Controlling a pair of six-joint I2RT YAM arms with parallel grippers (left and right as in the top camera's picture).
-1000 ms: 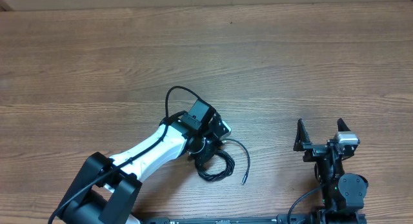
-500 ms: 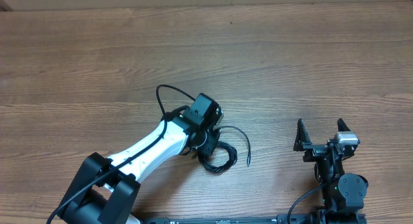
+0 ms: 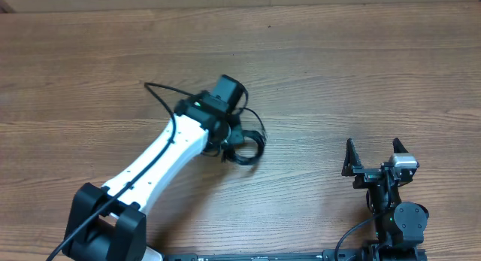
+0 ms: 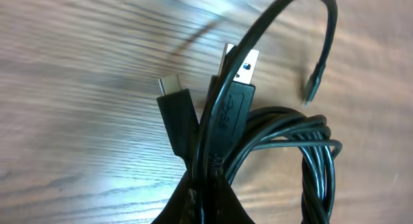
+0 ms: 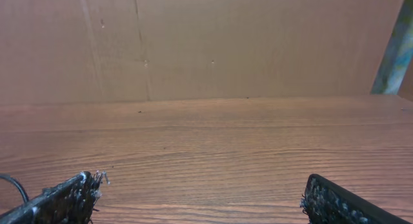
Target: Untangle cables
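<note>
Item: cables [image 3: 250, 147], one bundle, at the middle of the table [image 3: 353, 58], pinched in our left gripper [image 3: 234, 144], which is clamped tight on the plugs [image 4: 235, 75] and several strands together.

Also: our right gripper [image 3: 373, 157], spread wide, empty, well apart.

Risk: we drag the whole knot rather than one cord; loops may cinch, or plugs slip free.

Cause: too many strands in one grip, no second hold.

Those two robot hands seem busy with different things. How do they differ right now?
The left gripper is shut, pinching the bundle of cables; the right gripper stands wide open and empty. The left gripper is stretched out toward the middle of the table; the right gripper sits back close to its base. Both have two fingers and share the same wooden table.
</note>
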